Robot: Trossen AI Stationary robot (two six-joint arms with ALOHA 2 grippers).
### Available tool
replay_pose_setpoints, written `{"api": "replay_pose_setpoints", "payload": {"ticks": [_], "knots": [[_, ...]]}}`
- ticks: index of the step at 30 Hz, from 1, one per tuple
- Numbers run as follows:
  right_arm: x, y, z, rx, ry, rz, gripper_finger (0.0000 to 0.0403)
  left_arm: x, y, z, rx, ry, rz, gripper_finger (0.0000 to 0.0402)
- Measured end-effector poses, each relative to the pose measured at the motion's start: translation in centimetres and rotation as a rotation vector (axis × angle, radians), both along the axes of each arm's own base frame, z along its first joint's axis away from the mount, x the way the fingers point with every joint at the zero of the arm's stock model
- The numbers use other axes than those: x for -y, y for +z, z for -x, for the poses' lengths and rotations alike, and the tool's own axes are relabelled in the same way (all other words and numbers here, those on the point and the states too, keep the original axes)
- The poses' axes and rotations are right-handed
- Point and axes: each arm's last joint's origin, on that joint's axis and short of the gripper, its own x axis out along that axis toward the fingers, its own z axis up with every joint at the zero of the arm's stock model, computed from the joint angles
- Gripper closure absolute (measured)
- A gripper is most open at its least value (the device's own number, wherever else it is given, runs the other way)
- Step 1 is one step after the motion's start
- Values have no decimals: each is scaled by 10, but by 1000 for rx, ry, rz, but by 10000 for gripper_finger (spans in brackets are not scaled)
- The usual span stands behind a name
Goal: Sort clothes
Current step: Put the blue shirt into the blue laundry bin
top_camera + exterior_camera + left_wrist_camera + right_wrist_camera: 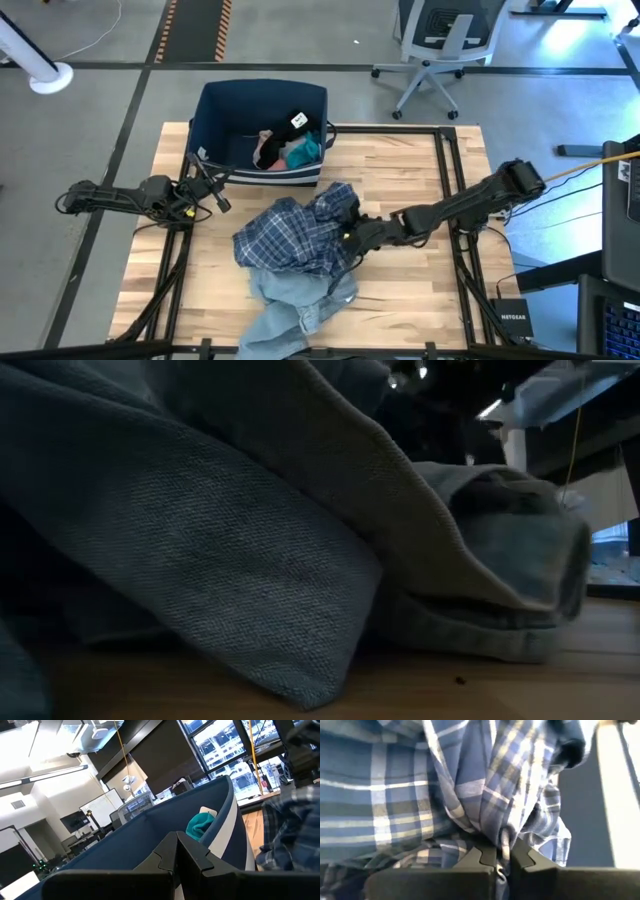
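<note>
Closest to the table's front edge, the light-blue denim jeans point(292, 305) lie crumpled and partly hang past the edge of the high view, so their full length is cut off; in the low view their folds point(250, 540) fill nearly the whole picture and hide almost everything behind them. Just beyond, the blue plaid shirt point(295, 235) lies bunched over the upper part of the jeans, covering where the two meet. The right gripper point(347, 238) reaches in from the right and is clamped on a pinched fold of the plaid shirt point(470, 785); its fingers point(480, 857) close tight on the cloth, and the cloth blocks most of that wrist view. The left gripper point(222, 203) rests at the table's left side, just beside the bin, its fingers point(192, 857) pressed together on nothing. Farthest back stands the dark navy bin point(225, 110) on the wooden table point(420, 300), holding a heap where a pink top point(268, 152), a small teal item point(305, 153) and a black piece point(292, 125) show, though how they overlap is hard to make out. The teal item point(200, 825) peeks over the bin's rim point(150, 815) in the left wrist view.
</note>
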Motion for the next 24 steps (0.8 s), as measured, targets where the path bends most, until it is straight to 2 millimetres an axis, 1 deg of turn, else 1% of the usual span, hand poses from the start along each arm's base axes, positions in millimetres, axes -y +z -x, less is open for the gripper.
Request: {"api": "replay_pose_setpoints", "payload": {"ticks": [5,10,13,19,24], "knots": [[6,30,17,69,-8,-8,376,0,0,0,0,0,0,400],[13,63,37,171,-18,-10,382,0,0,0,0,0,0,400],[16,78,47,224,-15,-18,381,0,0,0,0,0,0,400],[21,94,60,288,-18,-37,367,0,0,0,0,0,0,400],[20,93,62,261,7,-46,368,0,0,0,0,0,0,400]]}}
